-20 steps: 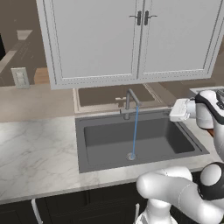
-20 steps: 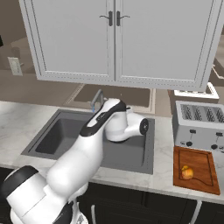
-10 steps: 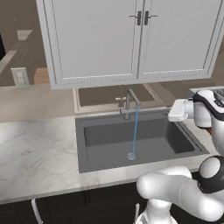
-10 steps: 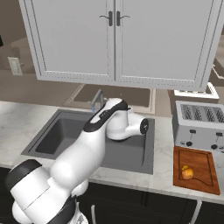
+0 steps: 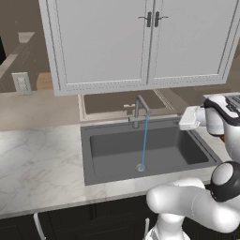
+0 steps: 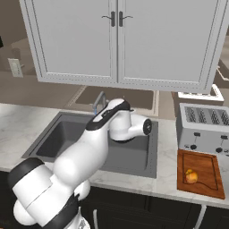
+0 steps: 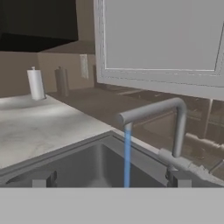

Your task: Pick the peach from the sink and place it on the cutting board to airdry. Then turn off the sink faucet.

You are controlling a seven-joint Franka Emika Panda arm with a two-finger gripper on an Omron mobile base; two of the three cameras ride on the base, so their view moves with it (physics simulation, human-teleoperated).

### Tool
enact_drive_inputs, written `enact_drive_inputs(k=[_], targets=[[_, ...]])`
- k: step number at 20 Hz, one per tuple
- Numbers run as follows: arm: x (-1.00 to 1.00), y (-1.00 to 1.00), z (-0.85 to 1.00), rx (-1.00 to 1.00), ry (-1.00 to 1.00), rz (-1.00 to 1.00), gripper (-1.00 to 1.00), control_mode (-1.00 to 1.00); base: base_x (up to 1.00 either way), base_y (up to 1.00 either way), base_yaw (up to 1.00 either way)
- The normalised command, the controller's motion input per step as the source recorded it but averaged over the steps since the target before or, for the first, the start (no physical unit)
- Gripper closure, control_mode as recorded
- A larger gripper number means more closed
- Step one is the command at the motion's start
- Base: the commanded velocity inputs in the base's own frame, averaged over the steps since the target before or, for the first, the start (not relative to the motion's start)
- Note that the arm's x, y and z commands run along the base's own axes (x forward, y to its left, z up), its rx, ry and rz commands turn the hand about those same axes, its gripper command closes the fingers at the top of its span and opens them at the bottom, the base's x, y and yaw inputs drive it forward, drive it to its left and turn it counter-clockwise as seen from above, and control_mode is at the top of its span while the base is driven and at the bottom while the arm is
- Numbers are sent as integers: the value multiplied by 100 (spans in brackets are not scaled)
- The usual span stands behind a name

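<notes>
Peach [image 6: 191,176] on cutting board [image 6: 210,184] — faucet [image 7: 168,120] running — gripper [image 7: 109,179] open, empty

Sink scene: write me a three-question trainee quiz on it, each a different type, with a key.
1. True or false: the peach lies on the cutting board.
2. Multiple choice: the sink faucet is A) running, with a blue stream falling to the drain; B) off and dry; C) hidden behind the arm.
3. Fill in: the silver appliance behind the cutting board is a ____.

Key: 1 true. 2 A. 3 toaster.
</notes>
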Motion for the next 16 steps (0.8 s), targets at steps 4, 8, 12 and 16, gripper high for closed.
enact_drive_inputs(k=[4, 8, 12, 16], targets=[[8, 0, 0, -4, 0, 0, -100, -100, 0, 0, 0], [10, 0, 0, -1, 0, 0, -100, -100, 0, 0, 0], [11, 0, -3, 0, 0, 0, -100, -100, 0, 0, 0], [7, 0, -8, 0, 0, 1, -100, -100, 0, 0, 0]])
